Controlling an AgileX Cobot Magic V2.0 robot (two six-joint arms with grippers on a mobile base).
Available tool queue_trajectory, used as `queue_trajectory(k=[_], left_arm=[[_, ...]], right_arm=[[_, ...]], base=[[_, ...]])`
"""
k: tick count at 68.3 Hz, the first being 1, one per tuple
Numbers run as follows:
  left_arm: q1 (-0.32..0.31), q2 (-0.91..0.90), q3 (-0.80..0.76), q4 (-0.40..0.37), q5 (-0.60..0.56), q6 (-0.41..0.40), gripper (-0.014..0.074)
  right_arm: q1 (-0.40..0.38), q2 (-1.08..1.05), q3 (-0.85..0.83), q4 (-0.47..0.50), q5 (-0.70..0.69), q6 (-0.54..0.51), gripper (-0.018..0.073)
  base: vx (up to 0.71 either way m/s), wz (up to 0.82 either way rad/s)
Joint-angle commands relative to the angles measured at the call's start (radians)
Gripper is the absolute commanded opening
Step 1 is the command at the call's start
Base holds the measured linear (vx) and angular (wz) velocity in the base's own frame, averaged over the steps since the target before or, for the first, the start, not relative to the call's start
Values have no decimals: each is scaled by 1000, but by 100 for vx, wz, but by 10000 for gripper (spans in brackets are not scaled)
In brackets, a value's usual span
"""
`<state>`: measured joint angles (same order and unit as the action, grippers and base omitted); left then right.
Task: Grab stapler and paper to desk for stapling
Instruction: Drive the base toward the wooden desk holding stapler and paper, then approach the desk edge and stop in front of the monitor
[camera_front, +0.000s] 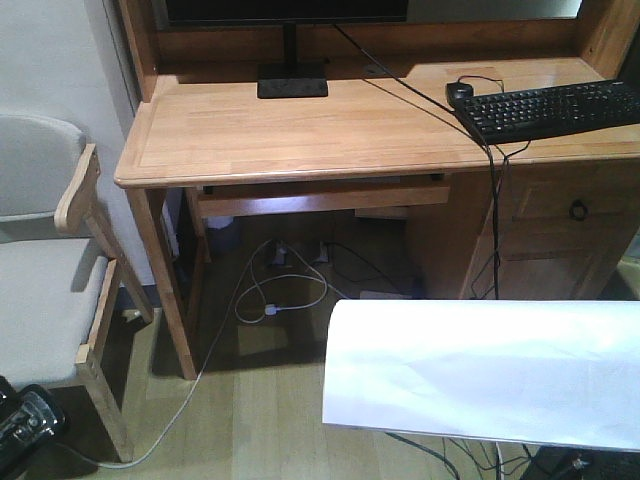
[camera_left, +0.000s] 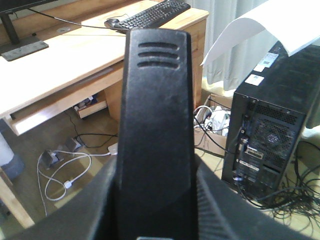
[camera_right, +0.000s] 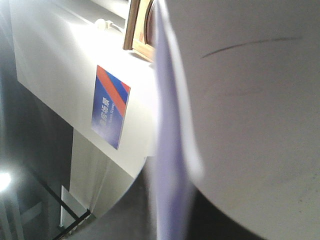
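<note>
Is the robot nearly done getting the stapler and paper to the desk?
Halfway. Both look picked up: the stapler sits in the left pincer, and the paper hangs in the air before the desk. Neither lies on it yet; stapling remains.

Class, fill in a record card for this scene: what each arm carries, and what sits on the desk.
left gripper: shut on the stapler
paper: held in the air, short of the desk; right gripper not seen
desk: ahead, neither stapler nor paper on it
on desk: keyboard, mouse, monitor stand
beside desk: chair
</note>
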<state>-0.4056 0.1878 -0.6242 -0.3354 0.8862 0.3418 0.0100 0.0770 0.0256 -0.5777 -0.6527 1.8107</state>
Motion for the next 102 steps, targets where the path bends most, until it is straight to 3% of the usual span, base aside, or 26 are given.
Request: queue_trajectory(k=[1, 102], left_arm=[[-5, 18, -26, -31, -109, -2, -6], [-5, 18, -26, -31, -109, -2, -6]], right_arm=[[1, 12, -29, 16, -52, -13, -3], [1, 12, -29, 16, -52, -13, -3]], base=[[15, -4], [17, 1]])
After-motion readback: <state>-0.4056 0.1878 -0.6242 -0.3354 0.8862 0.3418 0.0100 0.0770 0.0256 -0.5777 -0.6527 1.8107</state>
